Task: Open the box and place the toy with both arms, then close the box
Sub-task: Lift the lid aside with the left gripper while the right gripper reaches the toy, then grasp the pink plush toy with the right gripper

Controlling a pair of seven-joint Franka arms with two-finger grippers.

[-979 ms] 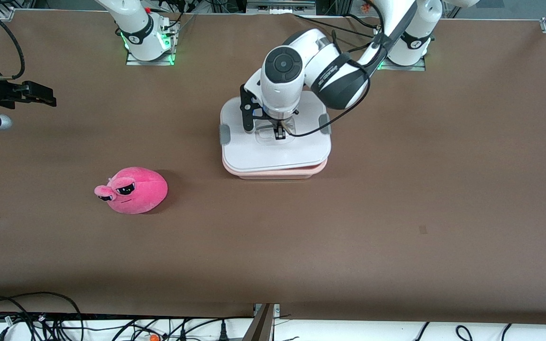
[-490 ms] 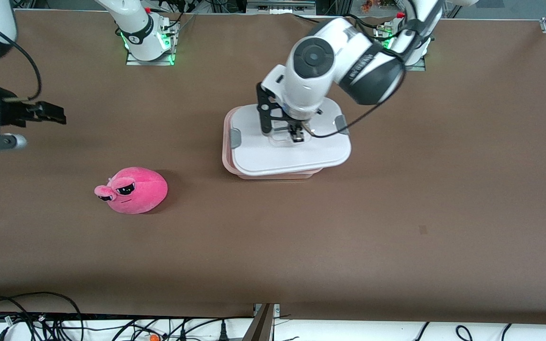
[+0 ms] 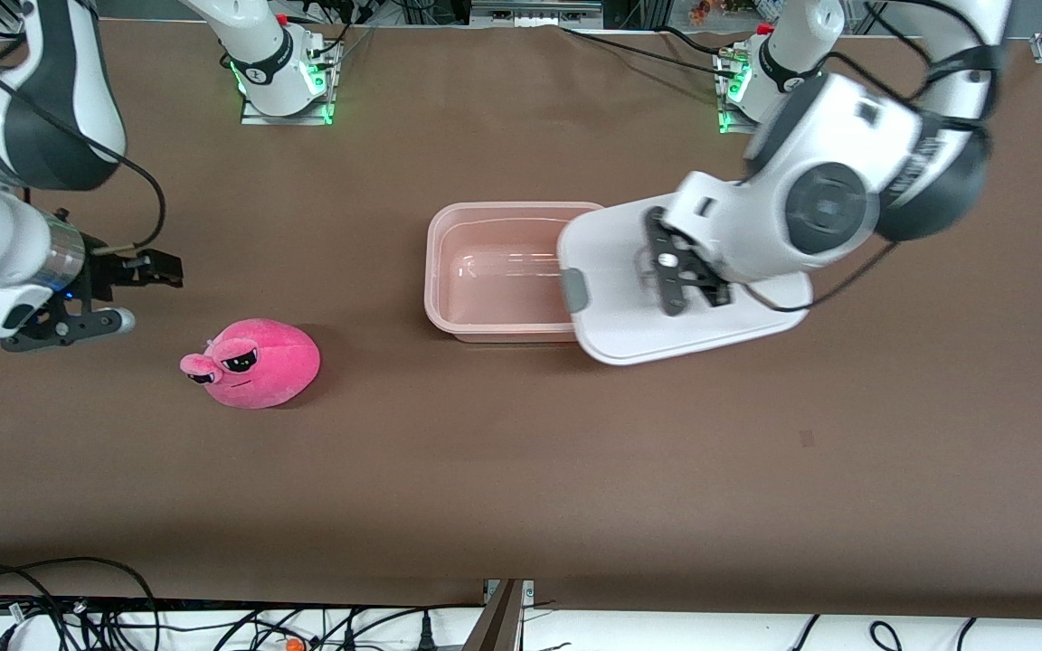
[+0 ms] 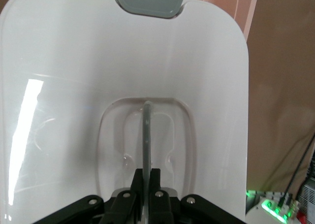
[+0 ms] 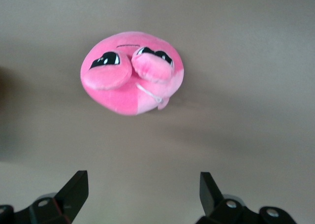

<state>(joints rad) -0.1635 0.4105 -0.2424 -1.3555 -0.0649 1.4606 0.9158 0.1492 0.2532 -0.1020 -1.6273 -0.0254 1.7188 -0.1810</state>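
Front view, lid: my left gripper (image 3: 686, 282) holds the white lid (image 3: 629, 321) by its centre handle, jaws pinched on it, carried off toward the left arm's end of the bench; one lid edge overlaps the tub's rim.
Front view, box: the pink box (image 3: 494, 271) stands open and looks empty, long axis running between the two arms' ends of the bench.
Front view, toy: the toy (image 3: 254, 362) lies on the bare brown bench (image 3: 521, 470), at about 8 o'clock from the box, well apart from it, eyes toward the right arm's end.
Front view, right gripper: my right gripper (image 3: 137, 271) hangs near the toy; the toy sits at about 4 o'clock from it, so the right arm is far the nearer one.
Left wrist view: jaws pressed on the clear handle rib (image 4: 146, 135) of the lid (image 4: 64, 51); a grey clip (image 4: 147, 0) shows at the rim.
Right wrist view: jaws spread wide, the toy (image 5: 132, 72) centred ahead of them, possibly a little off toward one finger (image 5: 74, 187); I judge a straight descent should straddle it.
Room: open bench all round the toy.
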